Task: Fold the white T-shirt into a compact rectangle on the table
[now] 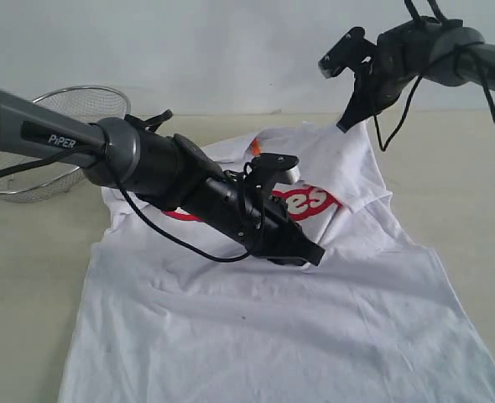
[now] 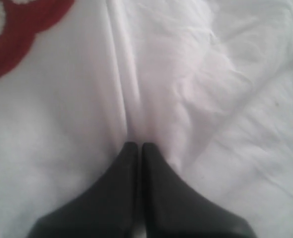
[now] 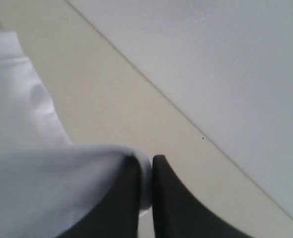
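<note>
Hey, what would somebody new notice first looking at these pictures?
A white T-shirt with red lettering lies spread across the beige table, filling the middle. The left gripper, shut, pinches a ridge of cloth at mid-chest, while the right gripper holds up the shirt's far right corner. A wire-mesh basket sits at far left.

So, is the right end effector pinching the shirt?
Yes, the right end effector is shut with an edge of the white T-shirt pinched in it.
</note>
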Controlling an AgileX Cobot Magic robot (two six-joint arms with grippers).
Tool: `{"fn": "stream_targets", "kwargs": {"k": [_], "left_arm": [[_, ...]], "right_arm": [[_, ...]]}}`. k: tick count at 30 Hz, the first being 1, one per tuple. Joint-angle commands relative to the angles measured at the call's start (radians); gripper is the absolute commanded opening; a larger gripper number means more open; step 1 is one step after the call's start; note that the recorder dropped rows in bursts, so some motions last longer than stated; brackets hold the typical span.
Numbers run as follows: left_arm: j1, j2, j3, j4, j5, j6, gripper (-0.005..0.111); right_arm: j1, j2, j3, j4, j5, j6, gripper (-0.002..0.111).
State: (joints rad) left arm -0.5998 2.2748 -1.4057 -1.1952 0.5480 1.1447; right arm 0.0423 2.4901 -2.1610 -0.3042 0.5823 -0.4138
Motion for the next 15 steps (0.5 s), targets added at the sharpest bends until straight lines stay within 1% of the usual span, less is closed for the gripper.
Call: {"fn": "stream_targets", "kwargs": {"k": [1,3,4,6,7,8,9,10,12,13,14,15], "left_arm": [[-0.003,0.004,0.008,0.040,0.045,-0.007,0.005],[-0.003,0.004,0.008,0.040,0.045,-0.007,0.005],[-0.003,0.004,0.008,0.040,0.045,-0.007,0.005],[-0.003,0.004,0.008,0.040,0.045,-0.007,0.005],[-0.003,0.004,0.008,0.040,0.045,-0.007,0.005],[-0.003,0.004,0.008,0.040,0.045,-0.007,0.005],[-0.003,0.004,0.008,0.040,0.045,-0.007,0.005],[-0.003,0.004,0.008,0.040,0.045,-0.007,0.005],[-0.003,0.004,0.008,0.040,0.045,-0.007,0.005],[-0.003,0.004,0.008,0.040,0.045,-0.007,0.005],[-0.003,0.004,0.008,0.040,0.045,-0.007,0.005],[-0.003,0.004,0.008,0.040,0.045,-0.007,0.005]], "right_arm": [[-0.022,-0.004,-0.004,-0.015,-0.015,0.004,0.002],[-0.029,-0.004,-0.004,-0.002,0.007,0.004,0.012],[-0.031,-0.004,-0.004,0.001,0.020,0.007,0.021],[-0.037,-0.004,-0.004,-0.005,0.039,0.009,0.043],[-0.039,-0.004,-0.004,-0.017,0.041,0.027,0.055],[-0.044,-0.004,-0.004,-0.036,0.041,0.064,0.065],[-0.047,-0.004,-0.004,-0.066,0.041,0.122,0.069],[-0.052,-0.004,-0.004,-0.121,0.049,0.192,0.068],[-0.056,-0.008,-0.004,-0.260,0.094,0.348,0.062],[-0.059,-0.013,-0.004,-0.318,0.133,0.423,0.054],[-0.061,-0.020,-0.004,-0.362,0.181,0.473,0.044],[-0.061,-0.029,-0.004,-0.387,0.227,0.497,0.030]]}}
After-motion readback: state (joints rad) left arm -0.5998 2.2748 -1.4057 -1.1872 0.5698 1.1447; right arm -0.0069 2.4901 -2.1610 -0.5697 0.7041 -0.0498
